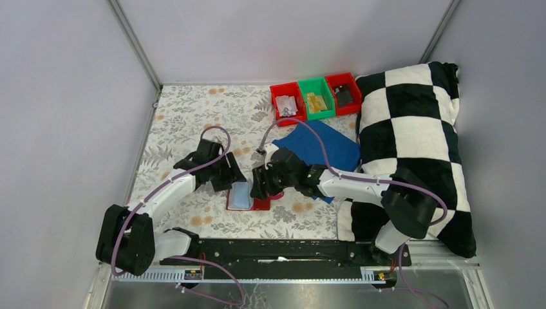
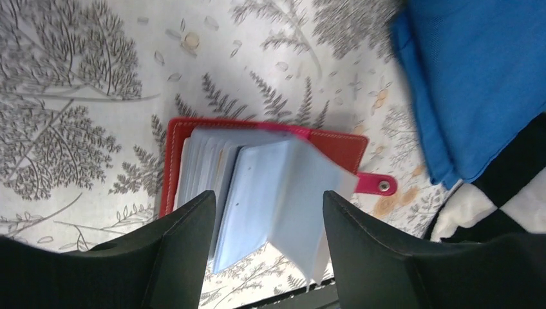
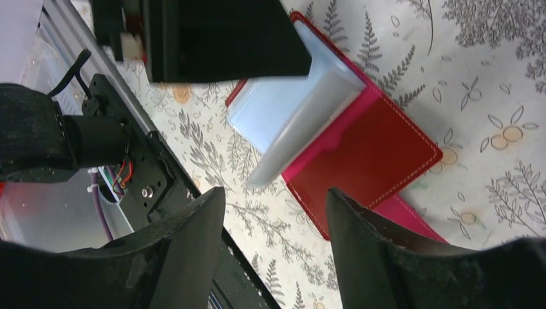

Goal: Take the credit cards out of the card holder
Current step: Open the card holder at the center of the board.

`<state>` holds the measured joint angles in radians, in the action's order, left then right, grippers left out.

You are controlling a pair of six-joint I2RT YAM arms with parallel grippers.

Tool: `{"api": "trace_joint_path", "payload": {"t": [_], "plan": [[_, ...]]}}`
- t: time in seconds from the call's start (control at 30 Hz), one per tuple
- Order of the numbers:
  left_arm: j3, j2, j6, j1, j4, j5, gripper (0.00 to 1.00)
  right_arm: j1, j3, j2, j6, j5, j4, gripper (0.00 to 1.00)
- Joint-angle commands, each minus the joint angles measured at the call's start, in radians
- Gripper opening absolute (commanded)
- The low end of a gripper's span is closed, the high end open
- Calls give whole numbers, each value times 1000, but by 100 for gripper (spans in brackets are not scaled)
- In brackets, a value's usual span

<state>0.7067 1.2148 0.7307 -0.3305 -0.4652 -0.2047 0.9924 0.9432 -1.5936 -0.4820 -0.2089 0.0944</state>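
The left gripper point(image 2: 267, 196) has its jaws apart astride the raised pale blue sleeves point(image 2: 283, 174) of the card holder point(image 2: 335, 147). The holder lies open on the floral cloth point(image 2: 77, 96). The right gripper point(image 3: 273, 193) hangs over its red cover, jaws apart and gripping nothing.

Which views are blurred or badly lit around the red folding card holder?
Top external: even, diffuse light, soft shadows, no glare; the red folding card holder shows small. Left wrist: the holder's upper edge and pale plastic sleeves are smeared, and the blue fabric cloth is soft. Right wrist: the floral tablecloth is sharp, while the left gripper's black finger is dark and featureless.
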Motion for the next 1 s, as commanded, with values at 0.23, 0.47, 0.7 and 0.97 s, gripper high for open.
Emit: {"api": "trace_joint_path", "payload": {"t": [0.23,0.47,0.7,0.97], "plan": [[-48,-6,42,-1,31,-98,65,12,119,-167,-67,216,-197,70],[-98,-20,113,-1,117,-206,64,-44,21,-116,-128,287,-185,72],[-140,-7,147,-7,188,-267,64,-101,-27,-116,-157,223,-151,74],[-194,8,313,-121,389,-301,64,-174,-94,-48,-234,211,-119,90]]}}
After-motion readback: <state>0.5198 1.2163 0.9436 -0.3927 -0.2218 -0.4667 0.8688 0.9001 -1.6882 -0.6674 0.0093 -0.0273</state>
